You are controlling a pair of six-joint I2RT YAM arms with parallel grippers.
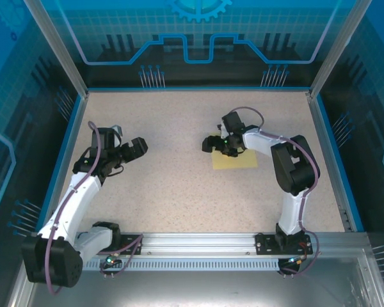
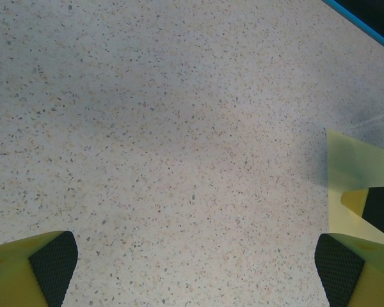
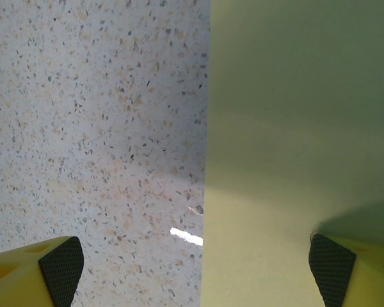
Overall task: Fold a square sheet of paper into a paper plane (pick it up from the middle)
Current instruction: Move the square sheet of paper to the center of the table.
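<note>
Right tool [image 1: 217, 146] and left tool [image 1: 136, 148] both wide open; yellow sheet [image 1: 238, 161] flat on the bench [image 1: 179, 192] looks flimsy, so pinch its middle gently.

This is a robotics lab cell, a purpose-built test enclosure rather than a home or a shop. A speckled table [image 1: 179, 192] sits at its centre, edged by a blue rim [image 1: 198, 89]. Aluminium posts [image 1: 57, 48] rise at the table's far corners. Behind and beside the table stand panels [image 1: 275, 38] printed with blue circuit-style lines and a gear emblem [image 1: 198, 6]. Along the table's near edge runs a slotted aluminium rail [image 1: 198, 242], with the left arm [image 1: 70, 198] and the right arm [image 1: 293, 169] bolted to it.
</note>
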